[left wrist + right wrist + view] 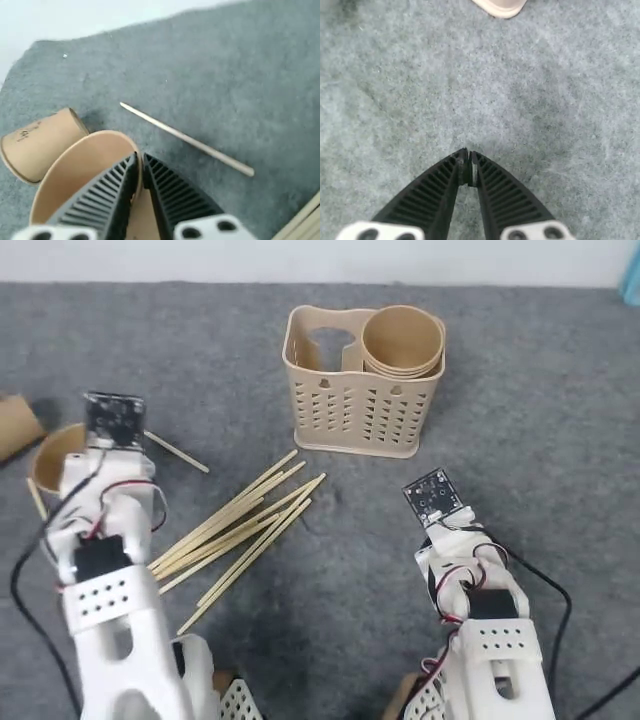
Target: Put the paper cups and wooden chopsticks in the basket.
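My left gripper (141, 161) is shut on the rim of an upright paper cup (80, 170), one finger inside it and one outside, at the table's left side (48, 458). A second paper cup (35, 142) lies on its side just beyond it (15, 425). One wooden chopstick (187, 141) lies alone close by (177, 451). A loose pile of several chopsticks (240, 525) is spread between the arms. The beige basket (290, 350) stands at the back with stacked paper cups (402, 340) in its right compartment. My right gripper (469, 159) is shut and empty over bare carpet.
Grey carpet (540, 440) covers the table. Another chopstick (37, 498) lies at the left edge beside the held cup. The basket's left compartment (322, 350) holds nothing. A corner of the basket's base (501, 7) lies ahead of the right gripper.
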### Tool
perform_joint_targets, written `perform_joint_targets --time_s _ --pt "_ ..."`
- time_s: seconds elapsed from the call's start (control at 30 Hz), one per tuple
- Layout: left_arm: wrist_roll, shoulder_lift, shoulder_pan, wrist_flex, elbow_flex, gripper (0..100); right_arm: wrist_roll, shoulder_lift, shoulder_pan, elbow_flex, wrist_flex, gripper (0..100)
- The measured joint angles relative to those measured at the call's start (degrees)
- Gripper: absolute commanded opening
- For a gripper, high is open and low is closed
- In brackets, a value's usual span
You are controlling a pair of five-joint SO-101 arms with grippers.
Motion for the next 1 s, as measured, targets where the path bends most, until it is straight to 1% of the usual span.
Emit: perform_joint_targets --time_s 0.1,0.17,0.27,0.33,0.8,0.9,1.0 --pt "-1.4 0.0 0.0 -2.5 2.6 2 0.0 0.0 0.0 0.0 0.0 0.7" --pt "-1.6 0.0 0.0 -2.9 3.0 7 0.0 0.0 0.0 0.0 0.0 0.7" --pt "-1.6 1.4 0.0 -3.1 3.2 16 0.0 0.0 0.0 0.0 0.0 0.7" --pt "-1.7 2.9 0.0 -3.1 3.2 20 0.0 0.0 0.0 0.0 0.0 0.7" --pt "-1.9 4.4 0.0 -2.9 3.5 14 0.0 0.0 0.0 0.0 0.0 0.7" --pt "-1.9 4.4 0.0 -0.3 3.5 14 0.0 0.0 0.0 0.0 0.0 0.7" --pt "-1.9 4.4 0.0 4.1 3.3 14 0.0 0.0 0.0 0.0 0.0 0.7"
